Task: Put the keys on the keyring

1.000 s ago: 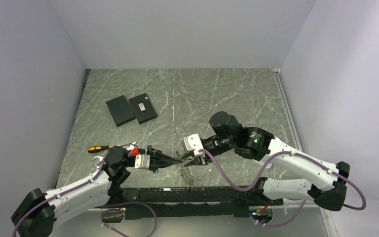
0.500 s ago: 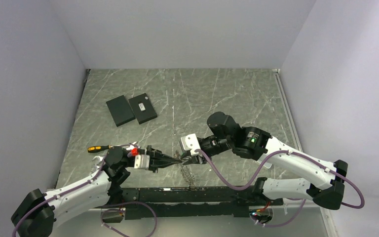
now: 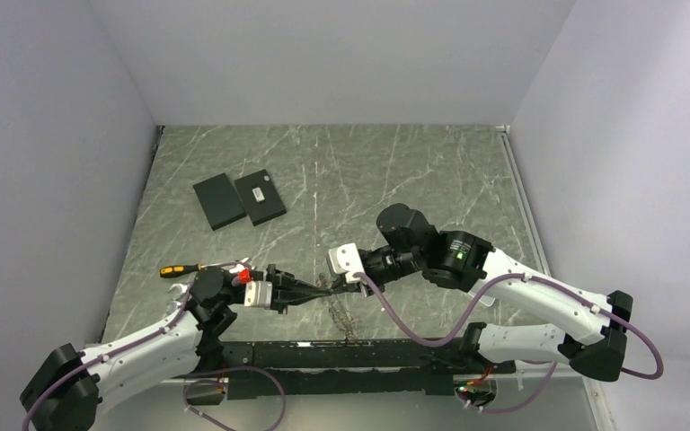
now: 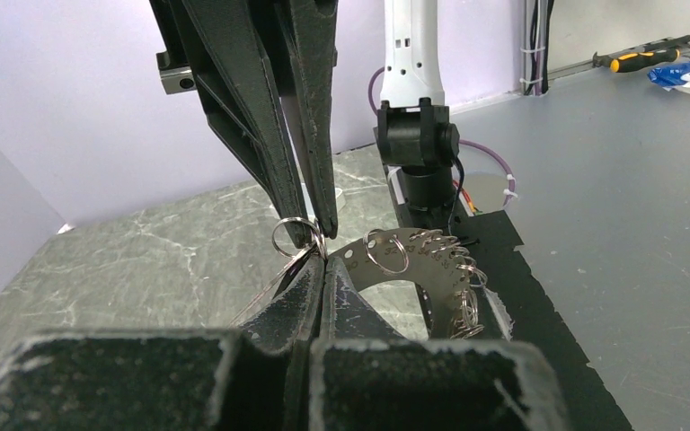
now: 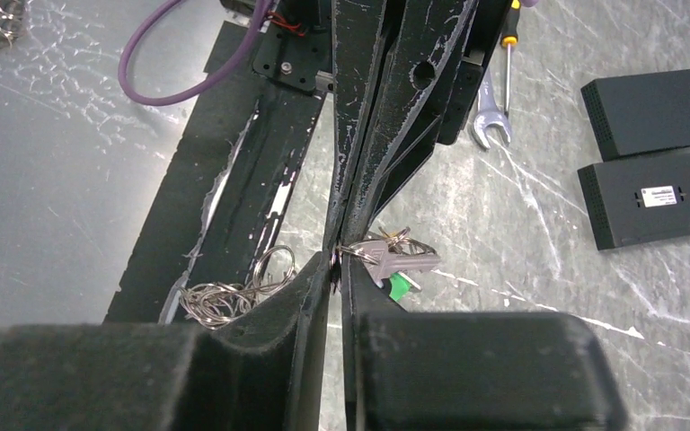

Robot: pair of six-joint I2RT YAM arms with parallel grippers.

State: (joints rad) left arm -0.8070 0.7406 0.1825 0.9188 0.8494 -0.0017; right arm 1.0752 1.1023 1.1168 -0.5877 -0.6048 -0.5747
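My two grippers meet tip to tip over the table's near middle. My left gripper (image 3: 322, 289) is shut, pinching the head of a small grey key (image 5: 402, 259) that shows edge-on as a thin bright strip in the left wrist view (image 4: 265, 296). My right gripper (image 3: 345, 284) is closing on the thin keyring (image 4: 291, 236), which also shows in the right wrist view (image 5: 352, 249). A green tag (image 5: 398, 285) hangs under the key. The grey numbered plate with its rings trails down toward the near edge. Other keys are out of view.
A curved numbered metal plate with several rings (image 4: 418, 260) lies near the black base rail (image 3: 341, 359), beside a pile of loose rings (image 5: 229, 294). Two flat black plates (image 3: 238, 199) lie far left. A screwdriver (image 3: 180, 269) and a wrench (image 5: 488, 121) lie by the left arm.
My right gripper has moved a little left and closed the gap to my left gripper's tips. The left arm has barely moved.
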